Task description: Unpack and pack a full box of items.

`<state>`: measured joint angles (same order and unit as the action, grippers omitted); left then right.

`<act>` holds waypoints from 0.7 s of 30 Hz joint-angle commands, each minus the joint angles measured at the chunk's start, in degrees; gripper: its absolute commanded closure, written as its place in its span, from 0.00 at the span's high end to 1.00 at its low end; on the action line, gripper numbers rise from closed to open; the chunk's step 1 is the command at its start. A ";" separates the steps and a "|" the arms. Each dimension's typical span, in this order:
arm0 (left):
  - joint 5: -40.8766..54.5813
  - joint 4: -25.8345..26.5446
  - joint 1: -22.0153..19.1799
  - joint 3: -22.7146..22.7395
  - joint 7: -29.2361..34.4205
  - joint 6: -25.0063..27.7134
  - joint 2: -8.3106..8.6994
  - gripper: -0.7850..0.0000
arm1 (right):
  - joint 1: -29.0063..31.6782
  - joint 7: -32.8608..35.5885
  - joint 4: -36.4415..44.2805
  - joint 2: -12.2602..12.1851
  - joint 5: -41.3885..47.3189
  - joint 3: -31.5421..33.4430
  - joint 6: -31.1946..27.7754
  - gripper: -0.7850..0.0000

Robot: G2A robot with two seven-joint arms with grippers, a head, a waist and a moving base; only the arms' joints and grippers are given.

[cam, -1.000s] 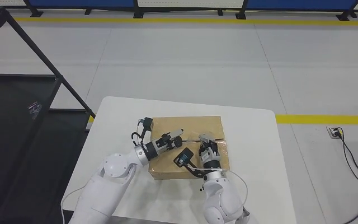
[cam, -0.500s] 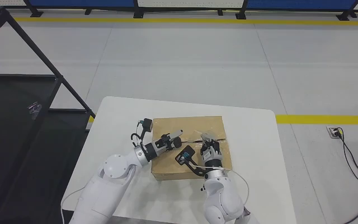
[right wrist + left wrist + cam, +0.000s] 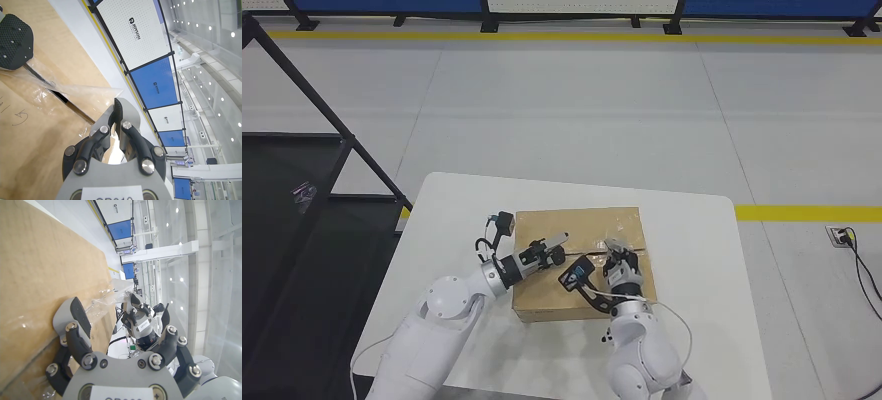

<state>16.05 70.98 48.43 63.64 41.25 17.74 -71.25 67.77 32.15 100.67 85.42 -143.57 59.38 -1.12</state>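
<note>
Cardboard box (image 3: 582, 225) sits closed mid-table (image 3: 692, 300), brown, its seam glossy with clear tape (image 3: 88, 91). We judge the unsealing step is in hand: our right gripper (image 3: 115, 113) is clamped on the tape's lifted end, and our left gripper (image 3: 122, 311) is spread wide, one finger against the lid. Next we need to open our right gripper and grip the tape again.

The cardboard box (image 3: 582, 225) is plain matt brown, a bit fibrous up close. The tape (image 3: 85, 91) on it is clear plastic film, glossy and crinkly. The left gripper (image 3: 121, 306) and right gripper (image 3: 117, 106) have dull grey metal fingers and black rubbery pads (image 3: 13, 47) with a diamond texture. The table (image 3: 692, 260) looks smooth matt white.
</note>
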 commanded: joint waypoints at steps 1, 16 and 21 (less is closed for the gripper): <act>-0.11 0.09 0.10 0.09 -0.01 0.03 0.00 1.00 | 0.18 -0.38 0.62 0.03 0.30 0.34 -0.66 0.00; -0.06 0.79 0.87 0.61 0.21 0.25 -0.05 1.00 | 0.19 0.95 2.47 0.66 -2.11 0.50 -1.80 1.00; -0.05 1.06 1.16 0.84 0.39 0.32 -0.03 1.00 | 0.27 1.65 3.54 0.89 -2.96 0.54 -2.23 1.00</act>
<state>15.95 71.99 49.53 64.43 41.58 18.01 -71.28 68.02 33.66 104.05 86.27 -146.34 59.91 -3.29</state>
